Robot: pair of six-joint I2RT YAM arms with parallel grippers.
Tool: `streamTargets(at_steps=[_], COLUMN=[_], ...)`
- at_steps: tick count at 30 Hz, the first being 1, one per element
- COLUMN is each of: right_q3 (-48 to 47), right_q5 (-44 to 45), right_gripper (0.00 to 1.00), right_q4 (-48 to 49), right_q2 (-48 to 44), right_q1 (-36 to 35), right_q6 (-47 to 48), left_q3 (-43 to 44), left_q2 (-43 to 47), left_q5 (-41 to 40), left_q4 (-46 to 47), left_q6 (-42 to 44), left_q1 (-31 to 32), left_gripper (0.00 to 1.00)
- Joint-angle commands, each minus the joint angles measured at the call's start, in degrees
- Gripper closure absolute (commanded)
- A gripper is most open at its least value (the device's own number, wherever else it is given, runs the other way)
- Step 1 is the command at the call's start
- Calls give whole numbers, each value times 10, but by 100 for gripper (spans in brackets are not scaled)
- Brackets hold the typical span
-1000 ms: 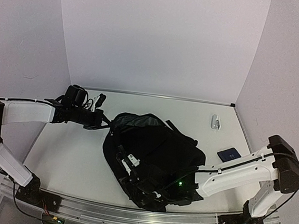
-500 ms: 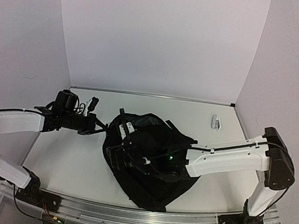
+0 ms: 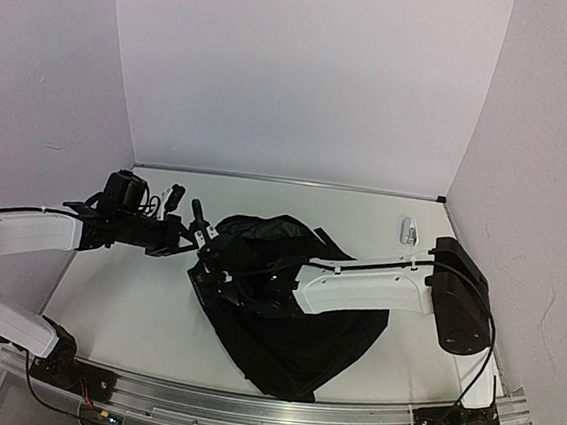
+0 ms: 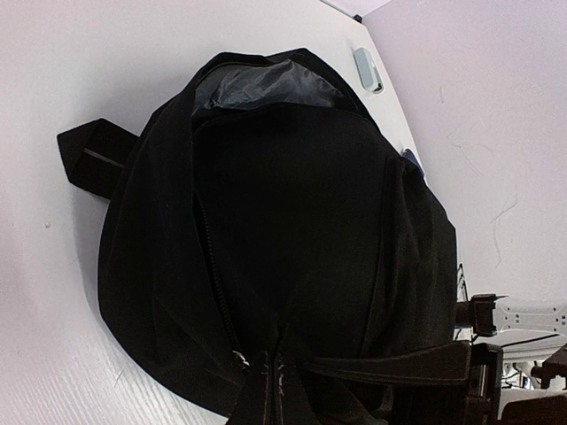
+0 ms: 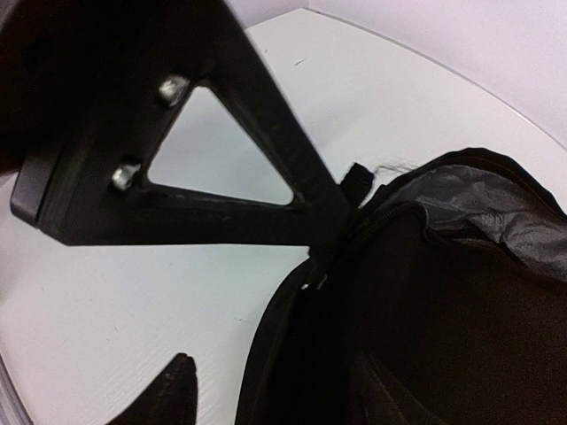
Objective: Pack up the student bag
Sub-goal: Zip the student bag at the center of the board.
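Note:
The student bag [image 3: 289,309] is a big soft black backpack lying in the middle of the table, its grey lining [image 4: 266,84] showing at the open mouth. My left gripper [image 3: 185,240] is shut on the bag's top loop [image 4: 273,381] at its left end. My right arm reaches across the bag, and the right gripper [image 3: 207,255] stands open astride the zipper rim [image 5: 292,301]. One of its fingertips [image 5: 174,390] hangs over the bare table, while the other side is lost in the dark inside the bag.
A small white object [image 3: 408,230] lies at the back right near the wall. A dark blue corner [image 4: 409,159] peeks out behind the bag. A bag strap [image 4: 93,159] lies flat on the white table [image 3: 125,298]. Walls close in on three sides.
My right arm has swung from the bag's near side to its left rim, and its jaws have widened. The bag has shifted, and the left gripper drew slightly left.

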State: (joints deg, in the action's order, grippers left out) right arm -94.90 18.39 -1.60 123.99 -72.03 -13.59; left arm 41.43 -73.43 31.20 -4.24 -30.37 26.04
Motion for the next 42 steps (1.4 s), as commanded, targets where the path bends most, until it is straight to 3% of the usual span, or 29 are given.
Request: streamTargets(at_steps=[1,5,8,15,21,42], right_q3=[-40,-41,-36,66,123,149], right_q5=[4,26,8,-112,-163,-307], right_gripper=[51,83,99,100,100,100], right_q4=[-21,-23,-19,60,67,81], right_q2=[26,33,23,-64,-106,-119], right_q1=[-3,-3,-4,-12,-29,-86], right_q6=[16,22,30,48,34,-34], left_q3=[14,23,35,61,78,138], left_q2=[18,14,8,0,-4,-44], left_q5=[-9,-13,-17,-37,-27,-30], left_q4=[5,0,-8,-18,-24,-60], left_q6=[-3,-3,2,18,35,112], left_q1=[-2,-2,-2,-2,-3,-4], left_gripper=[100,100,100,100,100,100])
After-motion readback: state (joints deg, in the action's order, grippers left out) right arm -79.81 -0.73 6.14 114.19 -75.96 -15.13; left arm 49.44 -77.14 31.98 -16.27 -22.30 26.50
